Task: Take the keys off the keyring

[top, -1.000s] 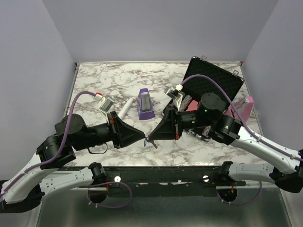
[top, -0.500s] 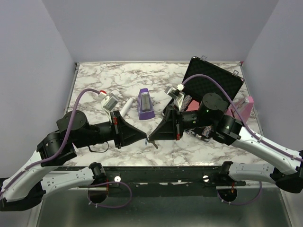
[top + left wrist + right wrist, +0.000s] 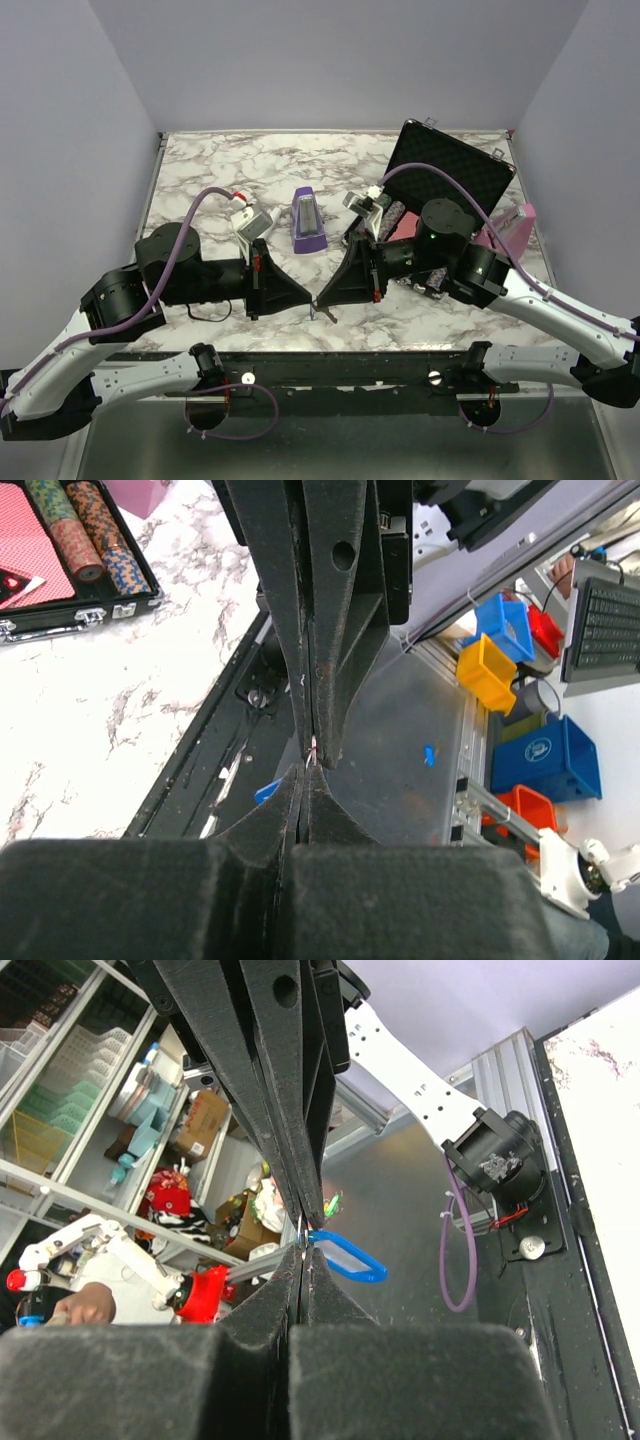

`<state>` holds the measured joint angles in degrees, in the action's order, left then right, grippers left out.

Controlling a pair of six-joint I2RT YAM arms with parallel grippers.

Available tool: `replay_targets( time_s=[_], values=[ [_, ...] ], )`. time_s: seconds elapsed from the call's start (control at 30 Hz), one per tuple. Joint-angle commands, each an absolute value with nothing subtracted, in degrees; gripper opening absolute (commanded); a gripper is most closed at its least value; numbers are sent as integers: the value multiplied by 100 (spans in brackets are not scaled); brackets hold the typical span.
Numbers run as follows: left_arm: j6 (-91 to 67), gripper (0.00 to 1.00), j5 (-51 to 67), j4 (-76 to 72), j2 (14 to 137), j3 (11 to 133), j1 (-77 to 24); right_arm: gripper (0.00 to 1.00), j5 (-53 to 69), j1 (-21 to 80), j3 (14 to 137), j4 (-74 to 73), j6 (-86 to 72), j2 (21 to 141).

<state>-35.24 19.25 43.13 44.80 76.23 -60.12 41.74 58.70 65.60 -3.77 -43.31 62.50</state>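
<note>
You work right over the near edge of the table (image 3: 200, 165), so anything that slips may fall off it. Your left gripper (image 3: 306, 297) and right gripper (image 3: 321, 296) meet tip to tip, both clamped fully closed on a sliver I take for the keyring (image 3: 313, 746). The keys (image 3: 326, 312) dangle just beneath, and an uneven pull could tear that thin metal free.

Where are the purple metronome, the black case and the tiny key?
Metronome (image 3: 308, 222): top view, its purple front.
Case (image 3: 470, 160): top view, its open lid's lining.
Key (image 3: 320, 314): top view, its dangling end.
</note>
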Motion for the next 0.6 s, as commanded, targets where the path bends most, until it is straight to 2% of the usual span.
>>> replay_targets(
  time_s=[0.0,0.57],
  values=[
    [-3164,0,2478,4711,4640,7822,-6047,1,4306,5924,6627,-597,-4157,6293],
    [-2365,0,3155,5387,5097,8156,-6047,1,4939,6003,6837,-1203,-3815,6592]
  ],
)
